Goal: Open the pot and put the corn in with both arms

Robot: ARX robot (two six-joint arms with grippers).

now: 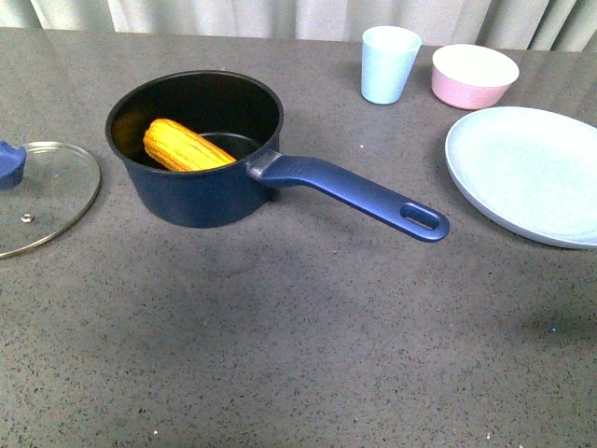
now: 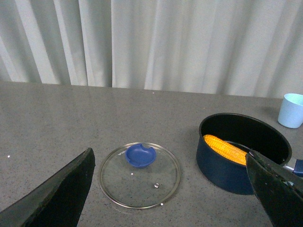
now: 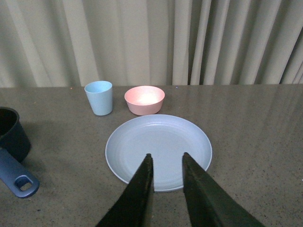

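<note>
While the corn (image 1: pixel 187 147) lies half-hidden in the pot (image 1: pixel 201 177), the lid (image 1: pixel 42 196) is cropped; left pincer (image 2: pixel 173 189) spread, right pincer (image 3: pixel 165 163) nearly closed, empty.

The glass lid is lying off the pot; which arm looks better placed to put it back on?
Probably the left: its open gripper hangs over the lid beside the pot; the right gripper faces the plate.

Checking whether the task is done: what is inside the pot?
The corn lies inside the pot, leaning against the wall. The lid is off, on the table. The pot's near wall hides part of the floor and the cob's underside.
</note>
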